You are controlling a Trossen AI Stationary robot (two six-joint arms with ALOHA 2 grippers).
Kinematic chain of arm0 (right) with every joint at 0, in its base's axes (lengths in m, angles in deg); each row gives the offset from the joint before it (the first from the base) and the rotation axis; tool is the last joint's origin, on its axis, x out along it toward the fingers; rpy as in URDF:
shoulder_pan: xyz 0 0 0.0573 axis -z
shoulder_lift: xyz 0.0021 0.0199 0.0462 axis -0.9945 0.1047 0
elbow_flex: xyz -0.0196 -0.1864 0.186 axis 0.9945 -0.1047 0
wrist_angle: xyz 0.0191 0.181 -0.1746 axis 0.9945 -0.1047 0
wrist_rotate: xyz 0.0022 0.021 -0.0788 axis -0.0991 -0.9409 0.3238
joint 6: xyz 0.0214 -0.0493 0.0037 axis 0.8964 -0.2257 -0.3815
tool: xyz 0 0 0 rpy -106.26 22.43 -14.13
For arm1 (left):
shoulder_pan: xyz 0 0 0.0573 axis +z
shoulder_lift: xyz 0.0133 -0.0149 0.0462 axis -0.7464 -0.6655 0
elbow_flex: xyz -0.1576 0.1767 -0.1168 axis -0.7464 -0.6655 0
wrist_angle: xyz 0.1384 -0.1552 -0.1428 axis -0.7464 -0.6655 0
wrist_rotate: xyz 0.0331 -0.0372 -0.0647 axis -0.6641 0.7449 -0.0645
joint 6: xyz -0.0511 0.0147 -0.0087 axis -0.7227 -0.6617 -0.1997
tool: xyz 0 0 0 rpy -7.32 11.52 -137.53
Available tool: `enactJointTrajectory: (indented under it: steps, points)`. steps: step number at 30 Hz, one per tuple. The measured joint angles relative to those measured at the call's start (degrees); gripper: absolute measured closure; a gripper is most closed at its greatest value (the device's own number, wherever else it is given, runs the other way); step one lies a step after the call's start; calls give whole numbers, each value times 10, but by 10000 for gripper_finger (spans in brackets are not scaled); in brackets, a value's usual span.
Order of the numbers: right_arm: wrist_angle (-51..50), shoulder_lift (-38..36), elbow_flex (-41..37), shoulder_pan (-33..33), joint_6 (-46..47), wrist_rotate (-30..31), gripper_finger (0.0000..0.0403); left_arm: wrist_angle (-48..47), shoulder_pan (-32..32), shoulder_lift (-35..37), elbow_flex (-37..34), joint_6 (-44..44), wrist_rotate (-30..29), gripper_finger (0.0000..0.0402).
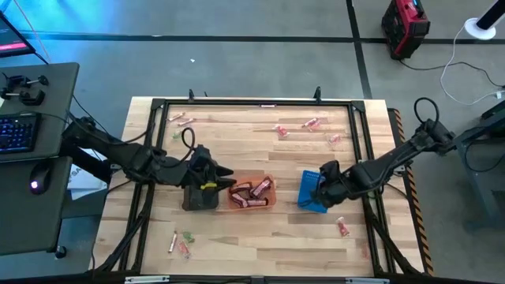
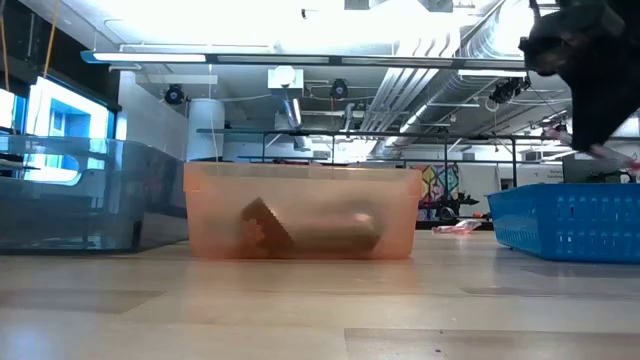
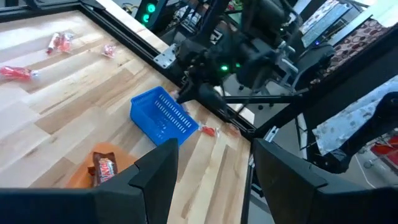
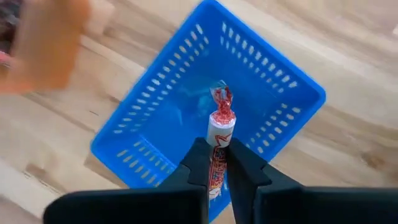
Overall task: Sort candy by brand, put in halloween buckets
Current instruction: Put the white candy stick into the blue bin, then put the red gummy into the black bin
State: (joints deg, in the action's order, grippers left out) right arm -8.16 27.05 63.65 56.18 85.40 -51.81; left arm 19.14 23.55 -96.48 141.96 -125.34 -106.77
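Right gripper [image 4: 216, 163] pinches red-white candy [image 4: 219, 134] above blue bucket [image 4: 149, 112]; wrapper print unreadable. Left gripper [image 1: 225, 172], fingers apart, empty, over orange bucket [image 1: 270, 182]. Wooden table [image 1: 260, 237]; workshop beyond.

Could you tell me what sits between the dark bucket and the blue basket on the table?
The orange bucket, holding brown candy bars, sits between the dark bucket and the blue basket, clearest in the high view.
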Motion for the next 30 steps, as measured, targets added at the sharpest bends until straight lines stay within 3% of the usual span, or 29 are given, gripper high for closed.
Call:
enactJointTrajectory:
  steps: [3,10,14,18,21,26,30]
  points:
    - [18,0,-6,9,-21,-16,354,0,-4,-3,0,-1,0,202]
    - [28,0,-7,9,-60,-48,230,-1,-9,-3,0,0,0,202]
    - [28,0,20,7,-107,-72,186,-1,-8,-3,0,0,0,202]
    - [43,-1,64,-33,-109,-126,173,-1,-5,-3,0,0,0,202]
    - [50,1,69,-98,-55,-193,172,-1,-7,-3,0,0,5,202]
    - [49,19,17,-203,76,-244,172,-2,-9,-3,0,1,7,202]
    - [91,25,-42,-231,135,-243,172,-3,-7,-3,0,1,7,202]
